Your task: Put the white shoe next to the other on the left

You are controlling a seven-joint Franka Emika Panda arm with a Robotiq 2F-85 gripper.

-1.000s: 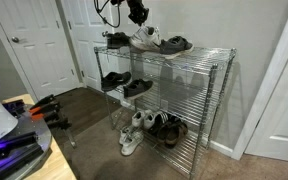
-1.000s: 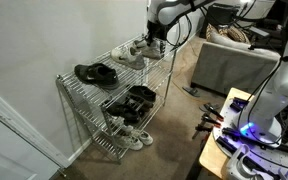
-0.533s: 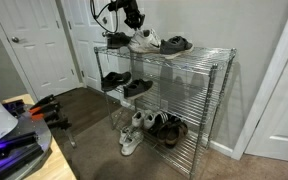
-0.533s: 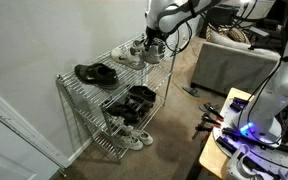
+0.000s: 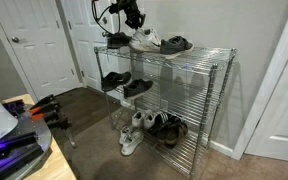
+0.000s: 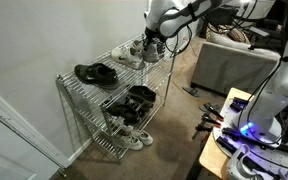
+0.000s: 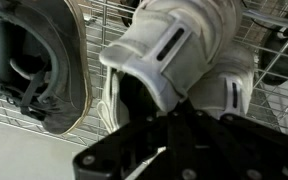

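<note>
The white shoe [image 7: 174, 45] fills the wrist view heel-first, with a dark slot mark on its heel tab. My gripper [image 7: 179, 110] is shut on its heel collar. The other white sneaker [image 7: 236, 88] lies close beside it to the right. In both exterior views the gripper [image 5: 134, 24] [image 6: 152, 42] sits right over the white pair [image 5: 144, 41] [image 6: 135, 52] on the top shelf of the wire rack [image 5: 219, 62]. I cannot tell whether the held shoe is lifted off the shelf.
A dark grey shoe [image 7: 39, 60] [image 5: 115, 40] lies on the top shelf beside the white shoe. Another dark shoe [image 5: 177, 44] is at the shelf's far end. More shoes fill the middle [image 5: 124, 84] and bottom [image 5: 149, 127] shelves. A door [image 5: 39, 45] and wall stand behind.
My gripper has moved a little sideways and down over the white pair, away from the dark grey shoe. The held white shoe has shifted with it; the other shoes on the rack look unmoved.
</note>
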